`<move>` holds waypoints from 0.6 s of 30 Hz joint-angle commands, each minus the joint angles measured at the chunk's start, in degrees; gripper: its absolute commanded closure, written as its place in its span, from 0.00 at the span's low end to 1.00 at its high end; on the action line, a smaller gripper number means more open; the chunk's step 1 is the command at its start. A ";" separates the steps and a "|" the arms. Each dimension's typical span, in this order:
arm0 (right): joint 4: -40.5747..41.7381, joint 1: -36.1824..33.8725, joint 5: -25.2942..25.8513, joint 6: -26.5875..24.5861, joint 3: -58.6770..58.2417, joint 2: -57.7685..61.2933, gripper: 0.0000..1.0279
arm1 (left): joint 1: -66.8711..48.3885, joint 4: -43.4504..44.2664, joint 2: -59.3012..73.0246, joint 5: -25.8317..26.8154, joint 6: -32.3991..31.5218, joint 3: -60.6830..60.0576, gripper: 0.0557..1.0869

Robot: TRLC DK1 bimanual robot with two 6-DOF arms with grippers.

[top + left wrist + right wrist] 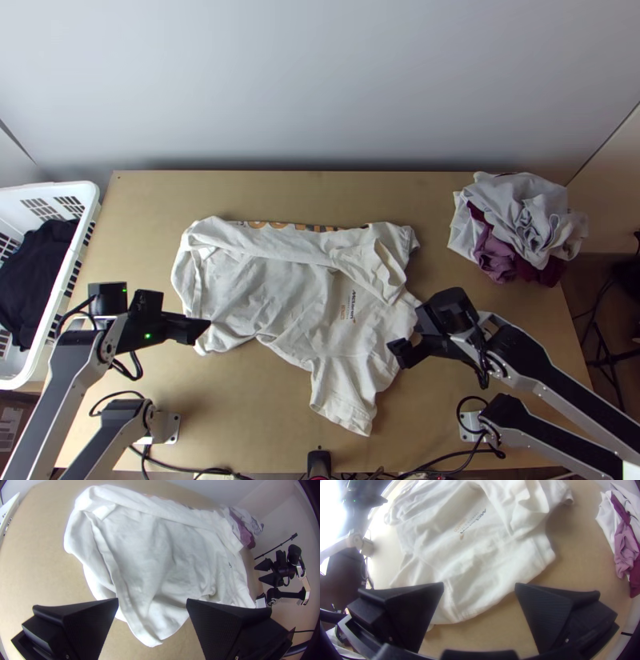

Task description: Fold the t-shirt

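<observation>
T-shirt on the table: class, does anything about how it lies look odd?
Yes, the t-shirt lies askew: wrinkled, far side partly turned over, one part jutting toward the table's near edge, spoiling any neat outline.

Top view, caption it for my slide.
Rumpled white cloth t-shirt flanked by the left black tool and right black tool on a light wooden table.

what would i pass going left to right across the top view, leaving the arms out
basket with dark cloth in it → t-shirt → clothes pile
</observation>
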 commanded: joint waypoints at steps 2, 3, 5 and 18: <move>1.87 -0.02 -1.24 -1.34 1.02 6.89 0.04 | -0.06 0.00 9.82 -0.48 5.60 2.07 0.04; 2.48 -0.02 -1.33 -1.34 1.11 7.94 0.04 | -0.06 -0.79 11.23 -0.48 6.74 2.87 0.04; 3.18 0.07 -1.42 -1.34 1.81 10.23 0.04 | -0.06 -3.51 13.86 -1.35 8.94 4.71 0.04; 4.06 0.60 -1.94 -2.66 4.62 15.94 0.04 | -0.76 -17.66 15.01 -3.90 18.87 9.99 0.05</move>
